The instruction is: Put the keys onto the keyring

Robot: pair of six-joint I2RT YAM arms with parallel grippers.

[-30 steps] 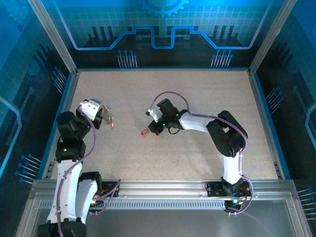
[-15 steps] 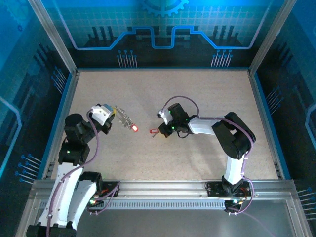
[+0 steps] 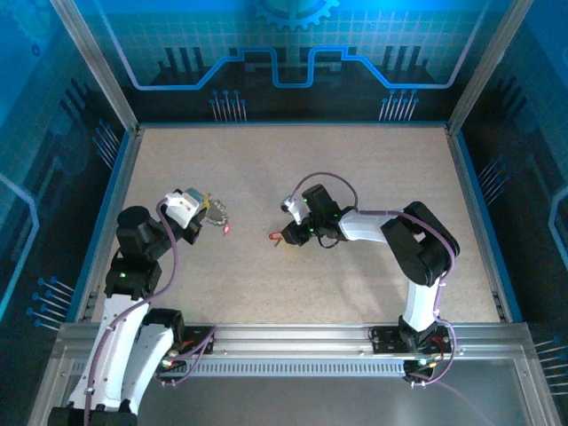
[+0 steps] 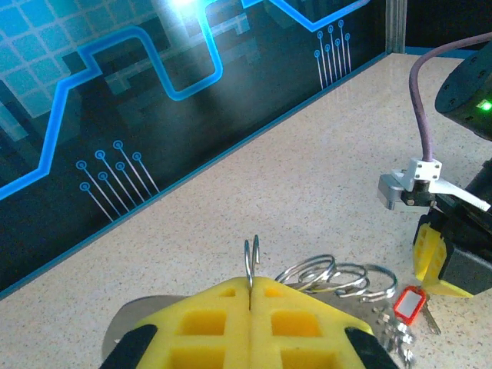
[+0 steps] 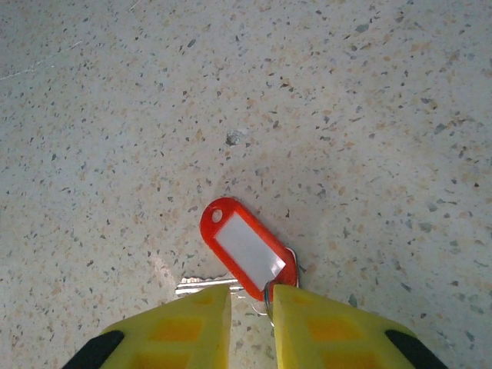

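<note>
Keyring clamped upright between the shut pads of the left gripper, coils and one red key hanging just beside. Over to the right gripper: down low at the table, jaws a crack apart, straddling the small ring of a second red key lying flat. Grippers apart, facing each other.

The table is finished in pale beige, flecked with dark specks. The back wall is patterned with bright blue lines on near-black. Yellow is worn by the left gripper and the right gripper (black at the outer edges). The keyring is silvery; a key is tagged red and white.
</note>
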